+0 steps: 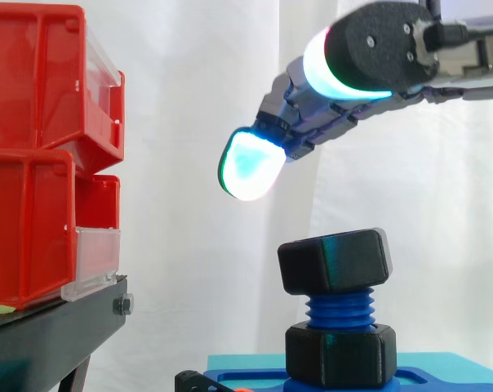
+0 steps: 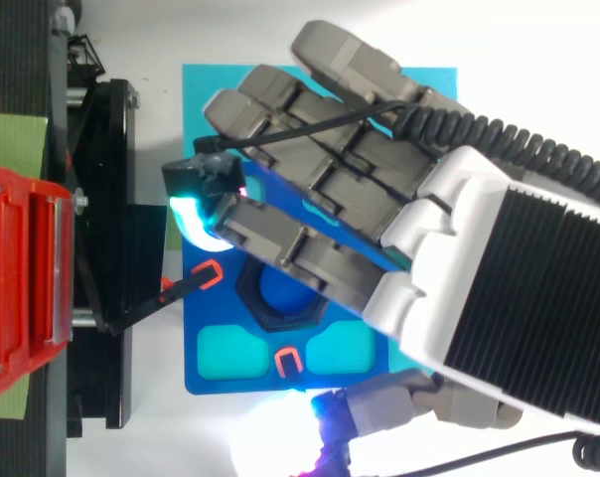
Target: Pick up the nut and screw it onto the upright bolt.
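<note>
Robot hand [image 1: 336, 114] is held spread and empty, fingers nearly straight, nothing pinched. The nut [image 1: 335, 261] is seen seated on top of the upright bolt [image 1: 340, 309], its bore axis running 12 to 6 o'clock and seemingly tipped slightly toward 11. From the nut, the glowing fingertip [image 1: 250, 167] lies at 11 o'clock, clearly apart. The rest of the robot hand lies at 12 to 1. Below the thread, a black hex collar [image 1: 340, 353] is set in the blue fixture [image 2: 221, 353].

Wrist [image 2: 543, 313]: enters from the lower right in the top view.
Hand [image 2: 365, 199]: back upward, slanting down to the left, holding nothing.
Fingers [image 1: 328, 122]: straight, side by side, pads glowing cyan-white.
Thumb [image 2: 384, 405]: spread well apart from them.
</note>
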Available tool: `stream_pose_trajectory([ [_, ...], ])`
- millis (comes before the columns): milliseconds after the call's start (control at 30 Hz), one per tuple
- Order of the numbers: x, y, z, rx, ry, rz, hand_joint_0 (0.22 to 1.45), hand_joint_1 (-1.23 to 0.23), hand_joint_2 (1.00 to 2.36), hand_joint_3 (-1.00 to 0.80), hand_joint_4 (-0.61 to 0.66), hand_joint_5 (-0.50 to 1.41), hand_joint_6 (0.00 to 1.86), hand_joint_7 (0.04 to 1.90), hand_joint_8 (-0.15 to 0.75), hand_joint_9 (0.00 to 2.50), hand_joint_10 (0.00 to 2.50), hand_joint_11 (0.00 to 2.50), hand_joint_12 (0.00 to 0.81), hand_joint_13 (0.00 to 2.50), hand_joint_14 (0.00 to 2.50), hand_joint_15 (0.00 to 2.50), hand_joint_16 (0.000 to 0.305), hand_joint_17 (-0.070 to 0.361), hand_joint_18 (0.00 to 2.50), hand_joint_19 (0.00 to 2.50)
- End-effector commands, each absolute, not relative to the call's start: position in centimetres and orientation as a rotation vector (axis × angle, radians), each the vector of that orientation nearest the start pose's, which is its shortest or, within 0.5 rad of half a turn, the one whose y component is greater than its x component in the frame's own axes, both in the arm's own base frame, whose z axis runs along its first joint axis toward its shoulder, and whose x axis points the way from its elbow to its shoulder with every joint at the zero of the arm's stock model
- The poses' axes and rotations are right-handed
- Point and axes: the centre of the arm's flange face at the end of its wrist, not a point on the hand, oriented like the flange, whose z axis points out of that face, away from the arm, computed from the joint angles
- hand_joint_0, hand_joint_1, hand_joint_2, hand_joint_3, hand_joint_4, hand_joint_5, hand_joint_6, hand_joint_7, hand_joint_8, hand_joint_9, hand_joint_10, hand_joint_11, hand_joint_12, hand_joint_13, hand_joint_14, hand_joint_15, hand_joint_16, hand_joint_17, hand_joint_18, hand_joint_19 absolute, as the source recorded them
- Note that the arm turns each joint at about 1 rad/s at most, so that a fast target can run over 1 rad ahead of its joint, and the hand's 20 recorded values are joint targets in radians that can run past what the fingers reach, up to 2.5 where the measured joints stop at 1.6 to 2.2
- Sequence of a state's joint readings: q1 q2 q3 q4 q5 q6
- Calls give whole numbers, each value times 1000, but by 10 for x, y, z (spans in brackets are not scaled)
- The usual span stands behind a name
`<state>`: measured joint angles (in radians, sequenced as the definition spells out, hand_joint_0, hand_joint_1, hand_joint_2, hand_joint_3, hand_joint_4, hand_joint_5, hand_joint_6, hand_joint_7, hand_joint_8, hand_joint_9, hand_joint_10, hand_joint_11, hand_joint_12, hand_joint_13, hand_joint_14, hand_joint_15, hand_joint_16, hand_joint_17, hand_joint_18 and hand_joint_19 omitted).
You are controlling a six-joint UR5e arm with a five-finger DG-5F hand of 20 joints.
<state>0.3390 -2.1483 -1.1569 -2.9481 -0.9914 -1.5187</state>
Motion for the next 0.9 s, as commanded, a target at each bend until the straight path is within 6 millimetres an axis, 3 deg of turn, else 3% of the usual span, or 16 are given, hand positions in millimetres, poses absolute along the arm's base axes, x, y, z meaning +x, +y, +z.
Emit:
stream_pose_trajectory([
  [0, 730, 61, 359, 242, 1509, -125, 412, -113, 1000, -500, 156, -187, 502, 728, 239, 234, 0, 0, 387, 230, 0, 0, 50, 112, 0, 0],
  [333, 730, 70, 352, 250, 1518, -105, 435, -121, 1000, -500, 196, -156, 503, 855, 245, 271, 0, 0, 371, 269, 0, 0, 45, 102, 0, 0],
  [867, 718, 69, 342, 254, 1621, -98, 448, -129, 1000, -500, 202, -144, 502, 871, 245, 296, 0, 0, 361, 287, 0, 0, 43, 98, 0, 0],
])
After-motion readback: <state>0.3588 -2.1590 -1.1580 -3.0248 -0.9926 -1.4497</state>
